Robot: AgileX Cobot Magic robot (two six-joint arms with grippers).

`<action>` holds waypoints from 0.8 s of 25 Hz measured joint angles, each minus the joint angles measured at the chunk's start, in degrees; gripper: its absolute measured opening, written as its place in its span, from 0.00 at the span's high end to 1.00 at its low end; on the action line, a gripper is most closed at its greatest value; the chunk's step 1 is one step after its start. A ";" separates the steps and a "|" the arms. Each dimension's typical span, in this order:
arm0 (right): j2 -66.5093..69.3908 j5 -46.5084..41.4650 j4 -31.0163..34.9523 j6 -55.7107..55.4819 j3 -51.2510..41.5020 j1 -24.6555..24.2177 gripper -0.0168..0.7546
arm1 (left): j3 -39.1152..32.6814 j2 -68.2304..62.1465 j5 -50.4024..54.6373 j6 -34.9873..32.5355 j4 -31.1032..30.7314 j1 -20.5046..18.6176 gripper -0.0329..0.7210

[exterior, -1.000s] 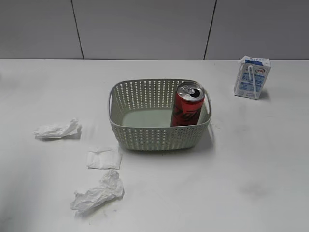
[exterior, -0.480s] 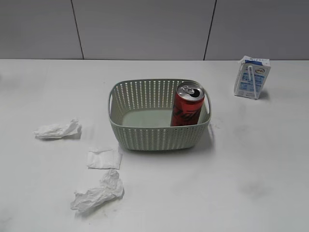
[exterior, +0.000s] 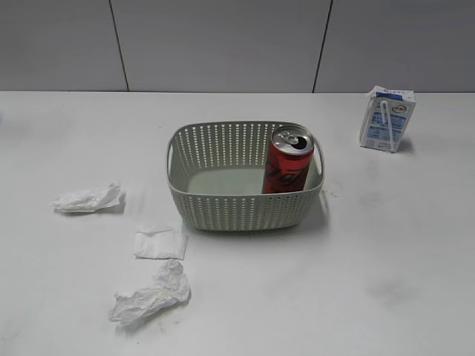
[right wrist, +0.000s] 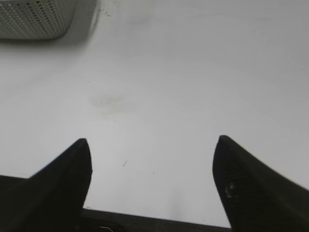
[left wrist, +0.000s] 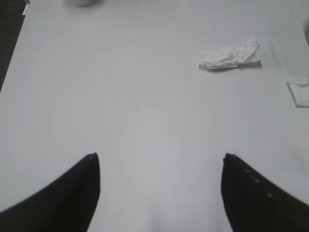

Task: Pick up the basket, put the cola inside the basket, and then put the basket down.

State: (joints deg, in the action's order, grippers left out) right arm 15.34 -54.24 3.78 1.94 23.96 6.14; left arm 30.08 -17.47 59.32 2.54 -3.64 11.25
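Over on the left of the exterior view, a crumpled white tissue [exterior: 89, 199] lies on the pale table [exterior: 401, 282], with a flat folded tissue square [exterior: 159, 243] lower down and a second crumpled wad [exterior: 150, 295] near the bottom edge. All three are soft, creased paper, well apart from the middle.

Centre frame now: the basket [exterior: 245, 210] sits flat on the table, sage-green plastic, rounded corners, rows of small perforations giving a woven look, a cut-out handle at each end. Inside it, against the right end, the cola [exterior: 288, 169] stands upright, a slim red can with dark print and a shiny silver top. The remainder of the basket floor is bare.

Upper right, a small blue-and-white drink carton [exterior: 388, 119] stands alone near the wall.

Left wrist view: the left gripper [left wrist: 159, 159] hovers over bare table, black tapered fingers spread wide, holding nothing; a crumpled tissue shows upper right.

Right wrist view: the right gripper [right wrist: 152, 145] is likewise spread wide and empty, with a perforated basket corner in the upper left.
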 joint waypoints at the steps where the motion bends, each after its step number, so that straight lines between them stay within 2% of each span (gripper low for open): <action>1: -0.46 0.00 0.00 0.00 0.00 0.00 0.21 | -0.11 0.93 0.00 0.00 0.00 0.00 0.18; 9: -10.96 0.00 0.07 0.00 0.00 0.00 0.21 | -0.60 6.38 0.41 -0.11 0.83 0.00 0.21; 20: -15.51 -0.01 0.15 0.32 -0.05 0.00 0.21 | -0.79 17.70 0.50 -0.17 0.85 0.00 0.44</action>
State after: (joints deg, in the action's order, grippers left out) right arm -0.17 -54.24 3.93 2.26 23.91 6.14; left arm 29.29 0.23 59.82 2.37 -2.79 11.25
